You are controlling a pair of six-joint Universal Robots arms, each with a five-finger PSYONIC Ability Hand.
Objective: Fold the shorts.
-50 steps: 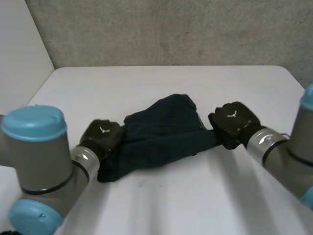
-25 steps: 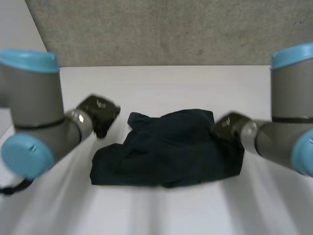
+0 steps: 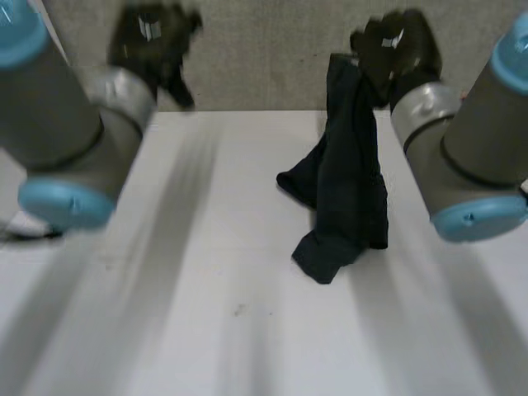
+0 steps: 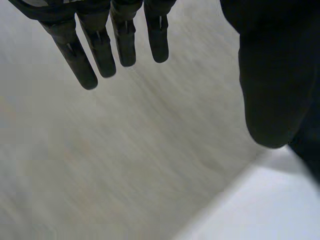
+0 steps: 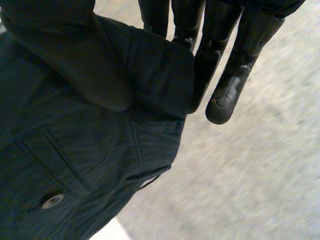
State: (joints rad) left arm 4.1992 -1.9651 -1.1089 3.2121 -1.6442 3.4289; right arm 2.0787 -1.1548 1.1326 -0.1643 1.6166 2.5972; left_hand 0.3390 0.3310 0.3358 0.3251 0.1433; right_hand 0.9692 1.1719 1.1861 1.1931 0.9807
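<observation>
The dark navy shorts [image 3: 346, 190] hang in a long bunch from my right hand [image 3: 396, 45], which is raised high over the far right of the table. Their lower end rests crumpled on the tabletop. In the right wrist view the thumb [image 5: 75, 60] pinches the waist edge of the shorts [image 5: 75, 165] against the fingers [image 5: 225, 95]; a pocket seam and a button show below. My left hand [image 3: 153, 33] is up at the far left, well apart from the cloth. Its fingers [image 4: 100, 45] are straight and hold nothing.
The white table [image 3: 206, 289] stretches bare in front and to the left of the shorts. A grey wall [image 3: 264, 49] stands behind its far edge. Both forearms reach up at the sides.
Both arms have swung up from the table. The left hand let go of the shorts and opened. The right hand lifted the shorts, which went from lying spread to hanging.
</observation>
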